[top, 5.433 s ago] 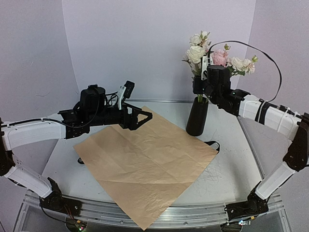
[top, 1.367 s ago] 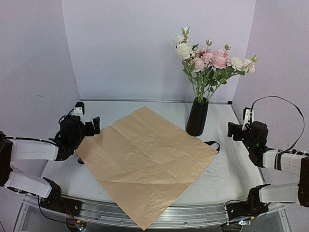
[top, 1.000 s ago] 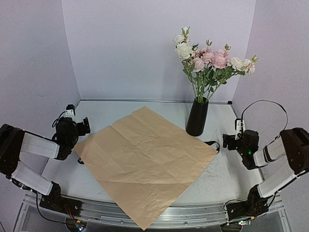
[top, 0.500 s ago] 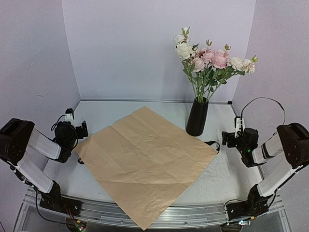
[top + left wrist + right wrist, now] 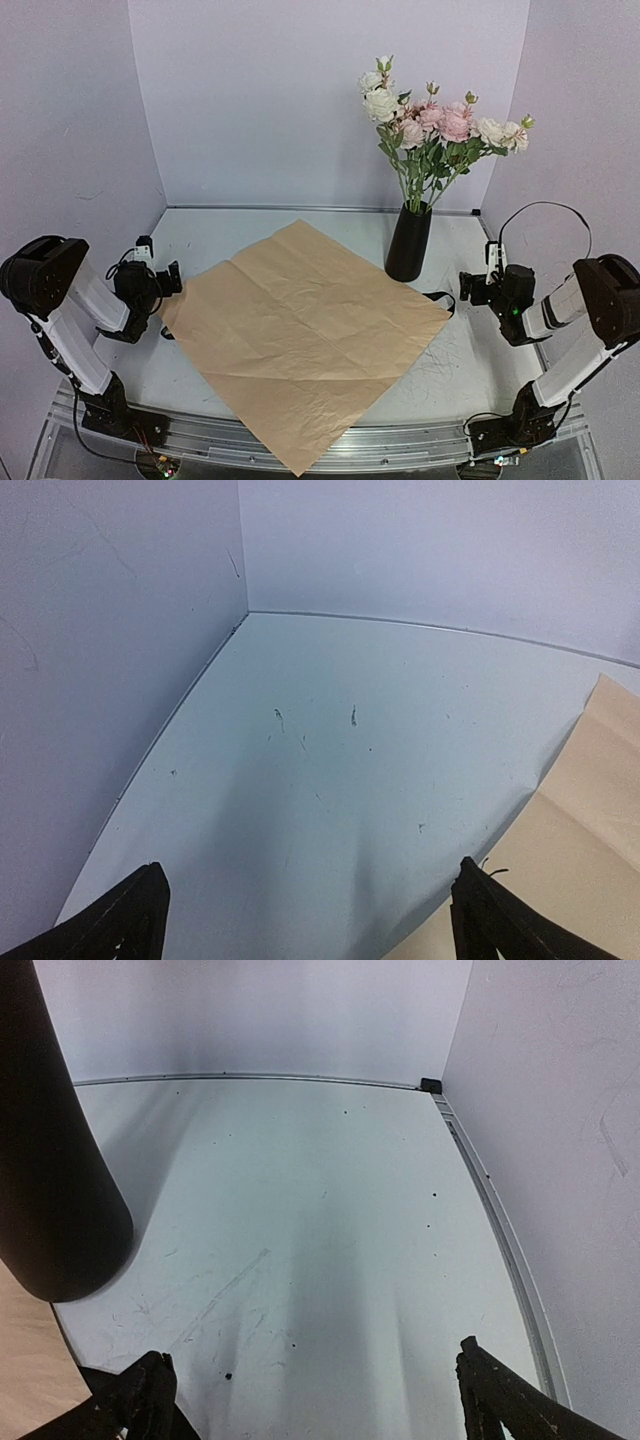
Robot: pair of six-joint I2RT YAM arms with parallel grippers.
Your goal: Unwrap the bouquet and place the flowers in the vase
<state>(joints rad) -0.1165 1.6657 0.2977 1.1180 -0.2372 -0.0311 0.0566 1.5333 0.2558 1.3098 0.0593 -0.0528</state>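
The flowers [image 5: 432,125], pink and white blooms on green stems, stand upright in the black vase [image 5: 408,244] at the back right of the table. The vase's dark side [image 5: 50,1150] fills the left of the right wrist view. The bouquet's paper [image 5: 300,330] lies unwrapped and flat as a tan sheet across the middle; its edge [image 5: 590,820] shows in the left wrist view. My left gripper [image 5: 168,276] rests low at the sheet's left corner, open and empty [image 5: 305,920]. My right gripper [image 5: 472,288] sits low right of the vase, open and empty [image 5: 315,1395].
A black ribbon [image 5: 440,299] lies at the sheet's right corner, between the vase and my right gripper. White walls close the table [image 5: 470,350] at the back and both sides. The sheet's near corner hangs over the front rail [image 5: 400,440].
My left arm has barely shifted, its gripper staying near the sheet's left corner. My right gripper has barely shifted. The flowers, vase and paper have not moved.
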